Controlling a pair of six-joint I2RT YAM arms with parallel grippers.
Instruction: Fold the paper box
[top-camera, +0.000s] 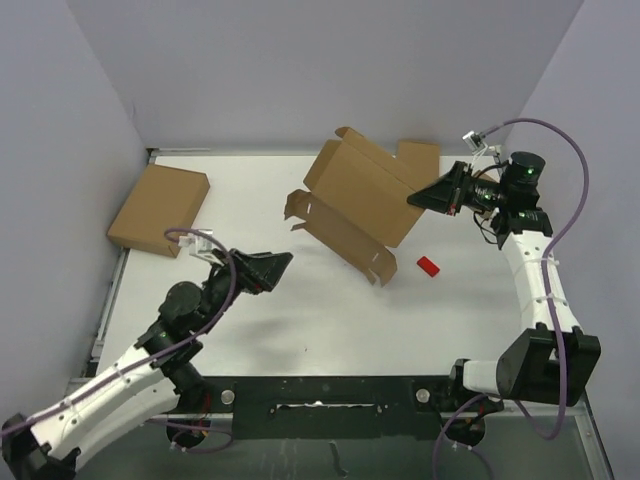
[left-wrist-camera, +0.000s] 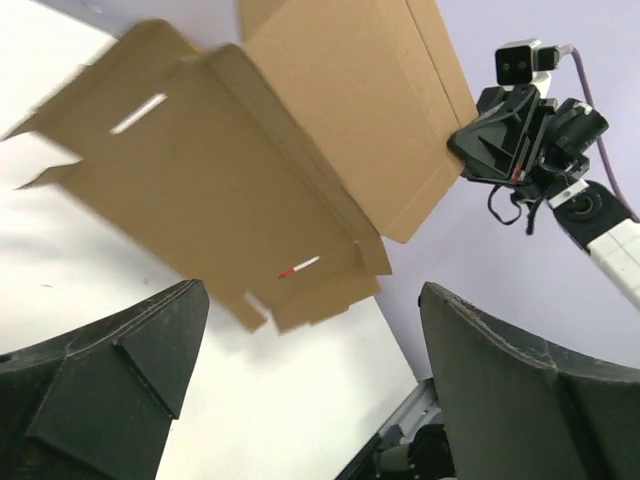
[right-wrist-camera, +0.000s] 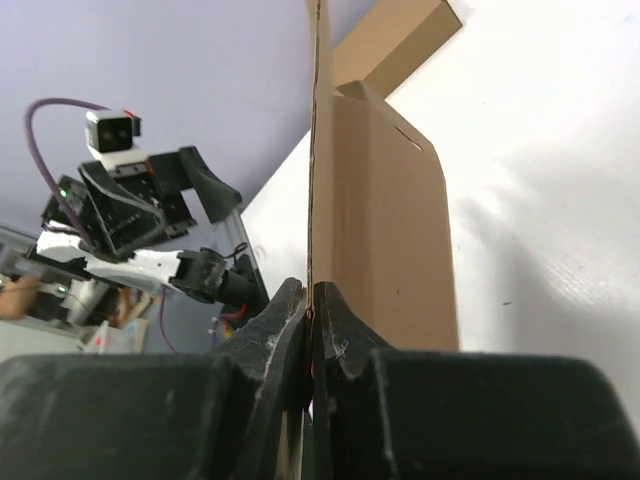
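The paper box is a brown die-cut cardboard sheet with slits and side flaps, partly folded and tilted in the middle of the table. My right gripper is shut on its right edge. In the right wrist view the thin cardboard edge runs straight up from between the pinched jaws of that gripper. My left gripper is open to the lower left of the box, apart from it. The left wrist view shows the box's underside above the wide-spread gripper, with nothing between the fingers.
A flat, closed brown cardboard box lies at the left edge of the white table. A small red object rests on the table just right of the box's near flap. Purple walls enclose the table on three sides.
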